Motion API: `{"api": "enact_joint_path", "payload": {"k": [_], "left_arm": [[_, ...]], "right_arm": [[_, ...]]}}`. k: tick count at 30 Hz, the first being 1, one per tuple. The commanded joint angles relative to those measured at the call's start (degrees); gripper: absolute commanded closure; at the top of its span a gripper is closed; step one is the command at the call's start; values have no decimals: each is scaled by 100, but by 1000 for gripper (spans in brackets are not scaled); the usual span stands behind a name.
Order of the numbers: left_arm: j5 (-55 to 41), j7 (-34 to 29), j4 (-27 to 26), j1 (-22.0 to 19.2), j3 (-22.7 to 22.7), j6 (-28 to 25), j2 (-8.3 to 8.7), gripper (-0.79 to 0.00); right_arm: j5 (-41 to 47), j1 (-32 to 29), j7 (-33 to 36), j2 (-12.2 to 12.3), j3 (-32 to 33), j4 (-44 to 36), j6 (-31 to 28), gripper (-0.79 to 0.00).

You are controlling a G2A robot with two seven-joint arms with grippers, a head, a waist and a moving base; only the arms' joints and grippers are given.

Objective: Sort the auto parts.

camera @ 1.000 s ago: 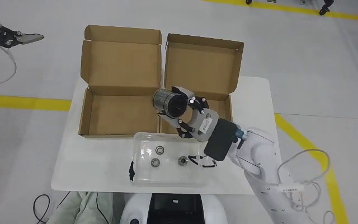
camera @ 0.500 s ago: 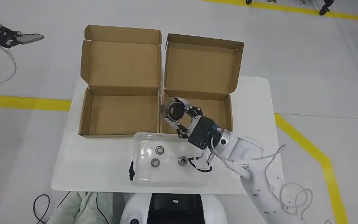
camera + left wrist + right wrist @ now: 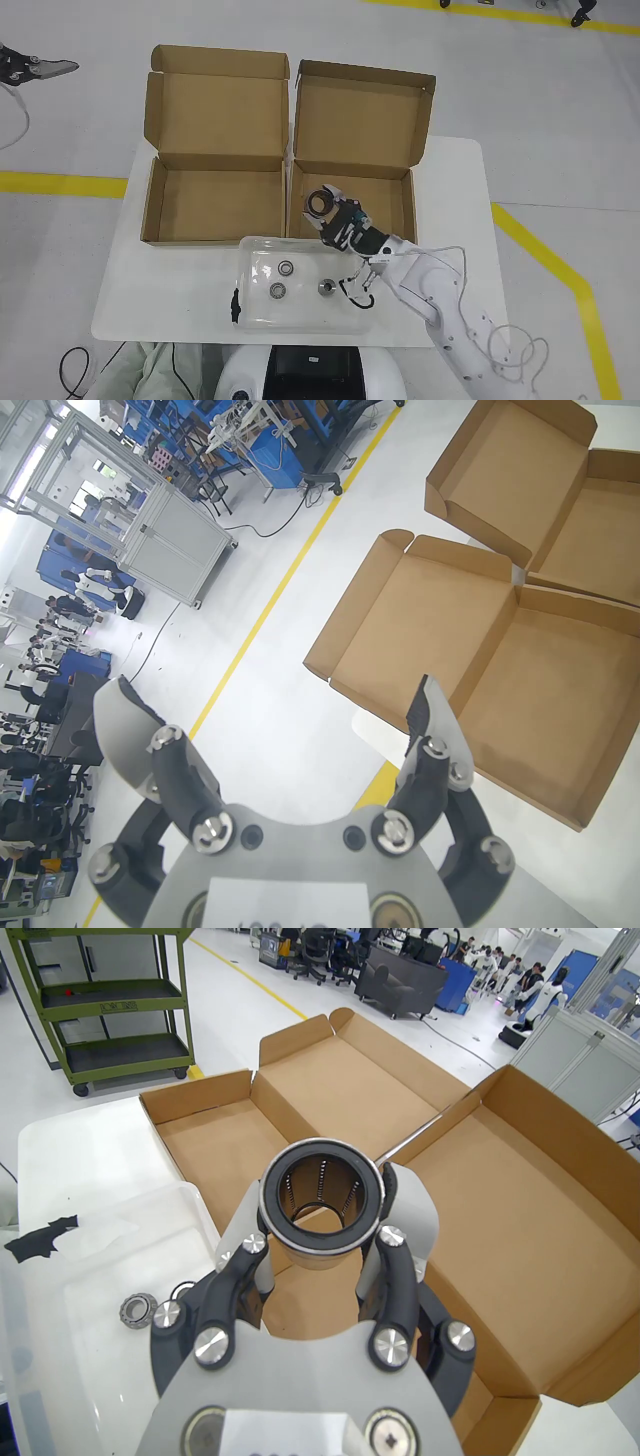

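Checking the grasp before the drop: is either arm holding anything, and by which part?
The right gripper holds a cylindrical bearing, jaws clamped on its side wall just below the black end ring. The left gripper holds nothing.

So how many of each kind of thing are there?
Boxes: 2
Tray: 1
Small parts in the tray: 3
Big bearing: 1
Total: 7

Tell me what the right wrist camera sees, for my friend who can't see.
The right gripper holds a round metal bearing with a black rim over an open cardboard box. Beside it, a clear tray holds a small metal ring.
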Motion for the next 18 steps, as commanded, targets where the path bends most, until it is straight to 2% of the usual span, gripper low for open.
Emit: {"api": "enact_joint_path", "payload": {"k": [1,7,18], "left_arm": [[0,0,0,0,0,0,0,-785],[0,0,0,0,0,0,0,-785],[0,0,0,0,0,0,0,-785]], "right_arm": [[41,54,92,-6,-15,44,-5,0],[377,85,67,-9,172,80,176,0],[530,280,187,-15,157,235,-29,0]]}}
